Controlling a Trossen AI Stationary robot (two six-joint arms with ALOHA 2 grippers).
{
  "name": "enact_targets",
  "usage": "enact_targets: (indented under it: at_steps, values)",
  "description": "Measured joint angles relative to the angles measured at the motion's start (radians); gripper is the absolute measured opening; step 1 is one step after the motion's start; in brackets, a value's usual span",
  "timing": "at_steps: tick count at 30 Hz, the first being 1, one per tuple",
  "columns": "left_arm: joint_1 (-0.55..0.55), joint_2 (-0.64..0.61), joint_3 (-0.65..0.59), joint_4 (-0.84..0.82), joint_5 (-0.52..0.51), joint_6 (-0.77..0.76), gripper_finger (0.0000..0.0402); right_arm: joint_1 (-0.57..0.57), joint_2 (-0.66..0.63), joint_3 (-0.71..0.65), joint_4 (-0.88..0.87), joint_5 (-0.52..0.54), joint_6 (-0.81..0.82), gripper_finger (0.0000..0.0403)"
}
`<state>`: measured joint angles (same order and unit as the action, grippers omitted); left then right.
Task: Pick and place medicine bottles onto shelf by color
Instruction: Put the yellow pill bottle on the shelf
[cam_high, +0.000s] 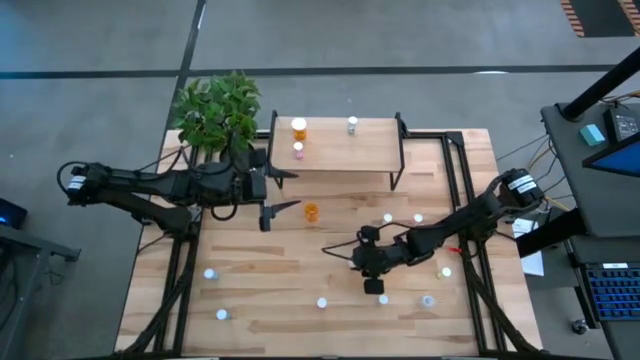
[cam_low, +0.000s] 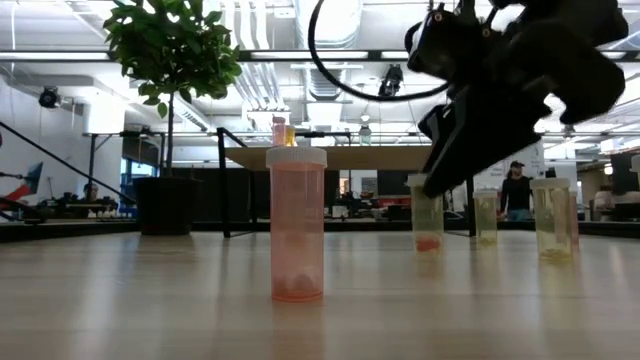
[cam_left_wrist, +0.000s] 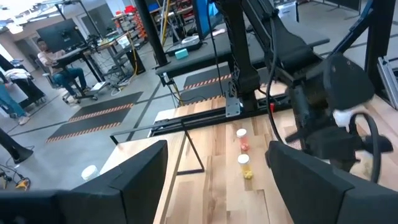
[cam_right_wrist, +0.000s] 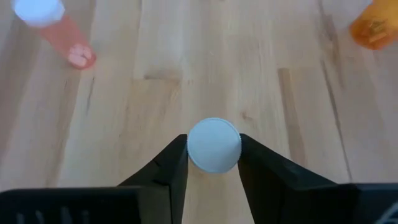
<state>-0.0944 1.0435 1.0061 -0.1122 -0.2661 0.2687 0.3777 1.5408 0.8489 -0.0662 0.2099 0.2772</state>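
Note:
My right gripper (cam_right_wrist: 214, 163) is near the table's middle and is shut on a small white-capped medicine bottle (cam_high: 352, 263); in the right wrist view the cap hides its body. My left gripper (cam_high: 285, 191) hangs open and holds nothing, just in front of the shelf's left end. The shelf (cam_high: 375, 152), a light wooden top on black legs, carries an orange bottle (cam_high: 299, 127), a pink one (cam_high: 298, 150) and a pale one (cam_high: 352, 125). A larger orange bottle (cam_high: 311, 211) stands on the table near my left gripper. My right gripper pinches the bottle's white cap (cam_right_wrist: 214, 144) between its two fingers, one on each side of the cap. The fingers slant down from the table's right side. The bottle (cam_low: 426, 212) stands upright with its base on the table.
Loose bottles stand scattered over the near half of the table, among them a pink one (cam_low: 296, 222) and yellow ones (cam_low: 552, 218). A potted plant (cam_high: 215, 110) stands at the far left corner. Black frame rails (cam_high: 462, 190) run along the table's right side.

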Motion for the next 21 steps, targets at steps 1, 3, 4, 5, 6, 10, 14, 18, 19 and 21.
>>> enact_targets:
  at_steps: [1, 3, 4, 5, 6, 10, 14, 18, 19, 21]
  values:
    - [0.0, 0.0, 0.0, -0.008, 0.0, 0.0, 0.0262, -0.005, -0.014, 0.011, -0.019, 0.0, 0.008, 0.012]
    - [-0.001, 0.0, 0.0, -0.012, 0.0, 0.0, 0.0262, -0.018, -0.043, 0.049, -0.065, -0.001, 0.019, 0.0121]
    - [-0.002, 0.0, -0.001, -0.012, 0.0, 0.0, 0.0262, -0.026, -0.061, 0.074, -0.095, 0.0, 0.019, 0.0121]
    - [-0.004, 0.0, -0.002, -0.012, 0.0, 0.0, 0.0262, -0.036, -0.08, 0.105, -0.135, 0.001, 0.019, 0.012]
    - [-0.006, 0.0, -0.004, -0.011, 0.0, 0.0, 0.0262, -0.048, -0.099, 0.138, -0.177, 0.003, 0.019, 0.0119]
    - [-0.006, -0.007, -0.024, -0.012, 0.001, 0.007, 0.0262, -0.12, -0.167, 0.296, -0.368, 0.032, 0.019, 0.0115]
    - [-0.006, -0.042, -0.069, -0.011, 0.0, 0.008, 0.0262, -0.229, -0.212, 0.448, -0.566, 0.083, -0.011, 0.0115]
    - [-0.006, -0.078, -0.093, -0.005, 0.0, 0.003, 0.0262, -0.378, -0.237, 0.55, -0.663, 0.108, -0.026, 0.0115]
    - [-0.006, -0.086, -0.096, -0.003, 0.0, 0.003, 0.0262, -0.422, -0.242, 0.562, -0.667, 0.108, -0.025, 0.0115]
    - [-0.006, -0.102, -0.101, -0.004, 0.0, 0.002, 0.0262, -0.51, -0.244, 0.58, -0.677, 0.108, -0.017, 0.0115]
